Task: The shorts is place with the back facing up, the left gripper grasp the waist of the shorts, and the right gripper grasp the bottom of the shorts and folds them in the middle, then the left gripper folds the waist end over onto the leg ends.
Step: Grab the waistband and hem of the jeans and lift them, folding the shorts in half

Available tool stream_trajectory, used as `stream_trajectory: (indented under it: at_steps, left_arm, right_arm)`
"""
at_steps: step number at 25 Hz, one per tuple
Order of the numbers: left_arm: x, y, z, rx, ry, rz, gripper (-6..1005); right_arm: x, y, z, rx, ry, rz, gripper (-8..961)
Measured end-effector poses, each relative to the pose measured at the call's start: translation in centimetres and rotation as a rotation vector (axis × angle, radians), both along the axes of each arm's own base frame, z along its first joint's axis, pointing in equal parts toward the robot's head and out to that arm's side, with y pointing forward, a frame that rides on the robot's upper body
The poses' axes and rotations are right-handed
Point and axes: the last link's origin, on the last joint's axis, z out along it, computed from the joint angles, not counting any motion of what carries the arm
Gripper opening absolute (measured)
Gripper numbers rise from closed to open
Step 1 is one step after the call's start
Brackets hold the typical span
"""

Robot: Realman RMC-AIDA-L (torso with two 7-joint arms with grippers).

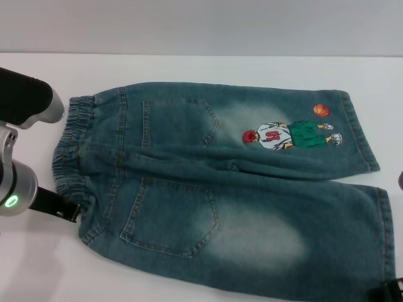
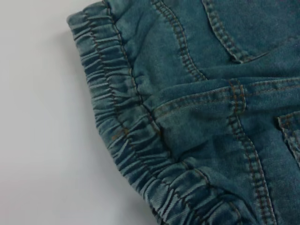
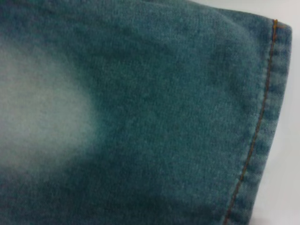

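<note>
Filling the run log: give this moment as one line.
shorts: flat, back up, unfolded | left tool: at waist | right tool: at near leg hem | fold: not started

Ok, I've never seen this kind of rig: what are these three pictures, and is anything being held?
A two-armed robot faces a white table. The wide picture comes from its head camera; the two close-ups come from cameras on its wrists. Denim shorts lie flat, back pockets up. The left gripper sits at the ruffled waist. The right gripper is barely visible by a leg hem. Only the left gripper has a grip on the shorts.
</note>
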Motion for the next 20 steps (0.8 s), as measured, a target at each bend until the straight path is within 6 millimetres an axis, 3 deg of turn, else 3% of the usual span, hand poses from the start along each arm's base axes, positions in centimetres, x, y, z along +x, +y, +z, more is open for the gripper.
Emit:
stream_trajectory:
  at_steps: [20]
  left_arm:
    - [-0.11, -0.06, 0.01, -0.005, 0.004, 0.004, 1]
  right_arm:
    - [0.25, 0.09, -0.27, -0.003, -0.001, -0.004, 608]
